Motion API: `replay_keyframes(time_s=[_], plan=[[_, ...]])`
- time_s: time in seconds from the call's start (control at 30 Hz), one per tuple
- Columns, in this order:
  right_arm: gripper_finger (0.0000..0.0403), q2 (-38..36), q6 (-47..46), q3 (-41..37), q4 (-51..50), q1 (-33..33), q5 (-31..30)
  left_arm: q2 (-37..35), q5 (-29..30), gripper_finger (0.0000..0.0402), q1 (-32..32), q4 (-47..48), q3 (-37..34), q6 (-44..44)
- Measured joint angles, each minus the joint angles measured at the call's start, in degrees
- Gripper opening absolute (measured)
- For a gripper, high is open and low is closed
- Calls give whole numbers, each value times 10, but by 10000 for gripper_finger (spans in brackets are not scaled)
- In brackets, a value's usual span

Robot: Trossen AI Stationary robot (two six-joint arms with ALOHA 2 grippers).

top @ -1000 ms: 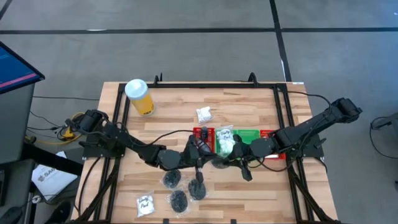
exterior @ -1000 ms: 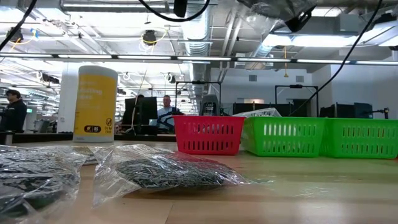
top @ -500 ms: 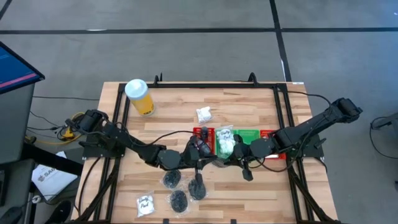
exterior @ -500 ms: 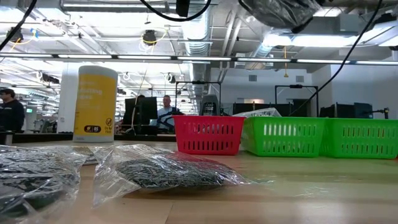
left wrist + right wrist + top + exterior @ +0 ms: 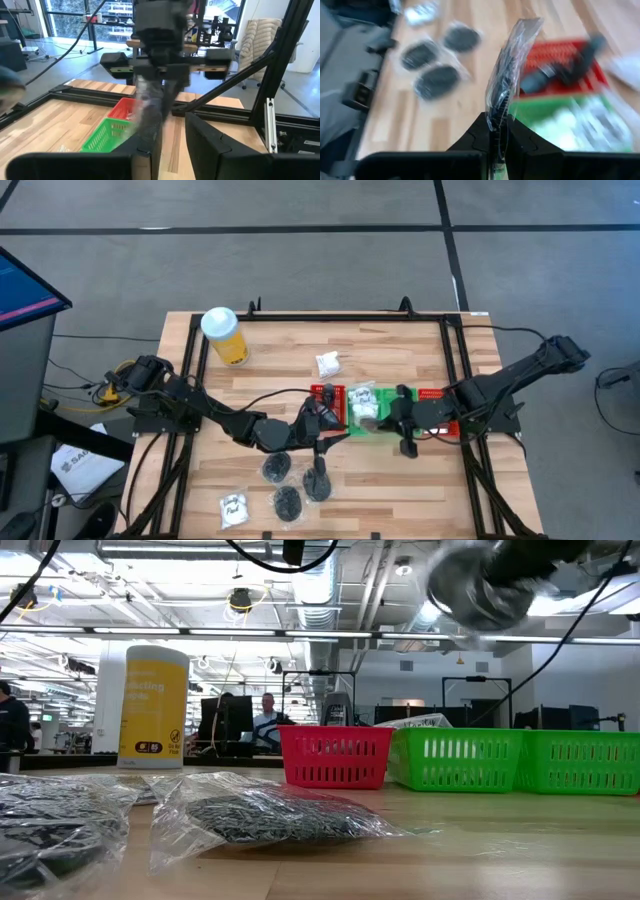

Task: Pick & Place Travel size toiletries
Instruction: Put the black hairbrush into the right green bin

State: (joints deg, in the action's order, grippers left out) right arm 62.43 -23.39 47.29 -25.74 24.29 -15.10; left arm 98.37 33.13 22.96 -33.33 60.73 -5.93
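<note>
At the right gripper: clenched on the edge of a clear bag of black round pieces, bag standing up thin and edge-on from the pinch. In the high view, on the move at about 3 o'clock from the table's middle, over the green tray, just beside the red tray. At the left gripper: released, a narrow gap between the fingers and nothing in it, sitting near mid-table.

Further out: three more bags of black pieces at 6 to 7 o'clock, one white sachet at 12, another towards 7, a yellow cylinder at 10 to 11.

Risks, as a judgement: a slim pinch on slick film, so likely to slide out on a fast swing; a floppy bag liable to catch a basket wall (or land astride two compartments).

Grip itself plain only in the right wrist view, lost under the arm from above; bag count given by both the high view and the right wrist view.
</note>
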Motion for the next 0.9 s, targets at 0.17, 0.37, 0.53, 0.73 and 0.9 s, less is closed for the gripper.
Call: replay_keyframes(time_s=[0.17,0.37,0.53,0.73,0.9], plan=[[16,-22,-64,0,-108,0,-28,0,0,77,0,1,0,1],[16,-29,-120,0,-203,-14,-36,0,0,76,0,1,0,0],[16,-29,-135,0,-246,-28,-38,0,0,76,0,1,0,-2],[16,-29,-156,0,-305,-51,-38,0,0,76,0,3,0,-3],[16,-25,-156,0,-312,-70,-32,0,0,77,0,3,0,-3]])
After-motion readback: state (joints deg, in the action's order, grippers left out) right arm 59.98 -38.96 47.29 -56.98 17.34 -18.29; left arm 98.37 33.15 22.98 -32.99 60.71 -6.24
